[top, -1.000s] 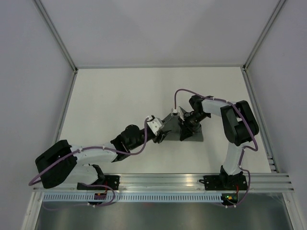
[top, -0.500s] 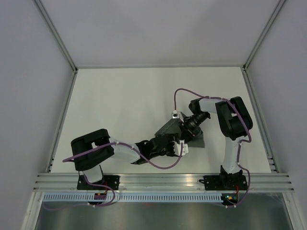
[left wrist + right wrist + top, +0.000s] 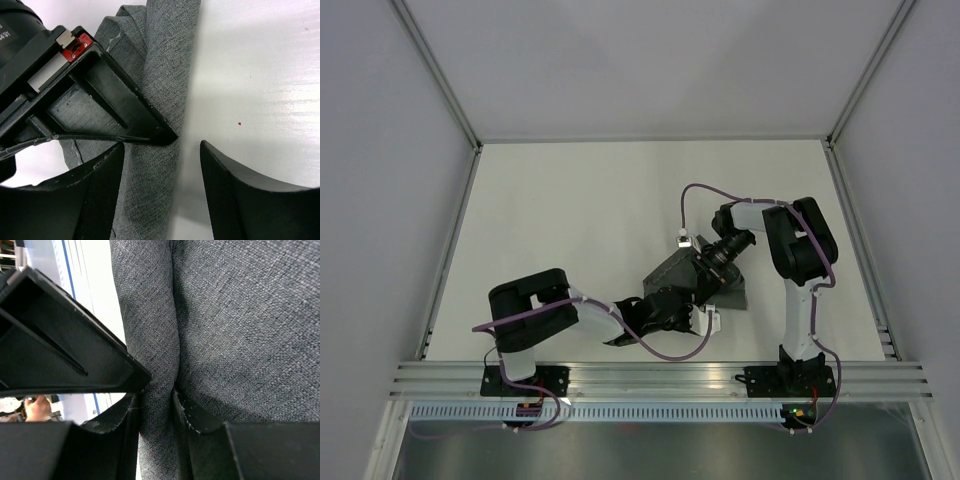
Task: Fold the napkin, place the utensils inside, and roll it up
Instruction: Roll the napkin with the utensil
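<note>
Roughly midway, judging by layers. Nearest: noting left gripper [image 3: 161,160] wide apart, straddling near end of napkin [image 3: 170,60], one finger over cloth, other over bare table [image 3: 260,75], clamping nothing. Next out: seeing napkin bunched into a thick doubled ridge at table's middle-right, under both grippers, with flatter flaps beside it. Marking fold as done; marking roll as barely begun, loose, no tight tube yet. Finding no utensil anywhere; cannot tell whether tucked inside or not placed. Remaining, by guess: confirm utensil inside, finish roll. Long axis: following ridge straight away from left gripper in its wrist view, pointing toward right gripper [image 3: 154,396]; cannot fix angle in top view, with arms on top. Farthest: noting right gripper narrow, pinching ridge of napkin between both fingers.
</note>
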{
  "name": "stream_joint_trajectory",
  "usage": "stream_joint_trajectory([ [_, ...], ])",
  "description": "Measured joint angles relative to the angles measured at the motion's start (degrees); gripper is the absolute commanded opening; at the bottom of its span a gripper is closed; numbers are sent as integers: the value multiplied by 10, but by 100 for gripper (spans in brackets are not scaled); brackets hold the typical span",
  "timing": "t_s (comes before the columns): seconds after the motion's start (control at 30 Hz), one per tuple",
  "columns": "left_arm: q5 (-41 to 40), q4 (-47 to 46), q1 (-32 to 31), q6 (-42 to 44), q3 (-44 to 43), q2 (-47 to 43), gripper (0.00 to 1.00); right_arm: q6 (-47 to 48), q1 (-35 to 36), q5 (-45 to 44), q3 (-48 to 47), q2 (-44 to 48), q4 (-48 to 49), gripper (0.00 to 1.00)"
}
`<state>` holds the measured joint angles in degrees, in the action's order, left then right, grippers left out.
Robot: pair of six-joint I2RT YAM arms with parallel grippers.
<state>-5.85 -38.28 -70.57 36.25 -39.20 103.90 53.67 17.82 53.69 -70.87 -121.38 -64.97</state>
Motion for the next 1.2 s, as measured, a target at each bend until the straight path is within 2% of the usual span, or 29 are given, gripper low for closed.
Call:
stream_joint_trajectory([
  [0.13,-3,-6,0,1,-5,9,62,-4,0,0,-14,-14,-16,12],
  [0.23,-9,-9,0,0,-8,16,54,-6,0,-1,-21,-21,-26,13],
  [0.33,-18,-5,1,1,-16,25,40,-9,0,-3,-24,-26,-32,15],
  [0.37,-20,-3,1,0,-18,27,31,-10,0,-4,-25,-27,-33,15],
  [0.47,-21,5,0,0,-24,30,20,-13,-1,-10,-28,-28,-38,18],
  [0.6,-20,6,0,-3,-24,30,10,-14,-1,-11,-28,-28,-39,30],
  [0.63,-20,6,0,-4,-24,30,9,-14,-1,-11,-28,-27,-39,37],
  [0.67,-20,6,0,-5,-24,30,4,-14,-1,-10,-28,-26,-39,40],
  [0.73,-16,5,1,-8,-24,30,2,-16,-1,-14,-27,-20,-39,48],
  [0.93,-5,3,5,-19,-24,31,2,-19,-7,-36,-26,25,-18,60],
  [1.2,32,-23,27,-57,-11,30,2,-45,-81,-34,-47,89,66,63],
])
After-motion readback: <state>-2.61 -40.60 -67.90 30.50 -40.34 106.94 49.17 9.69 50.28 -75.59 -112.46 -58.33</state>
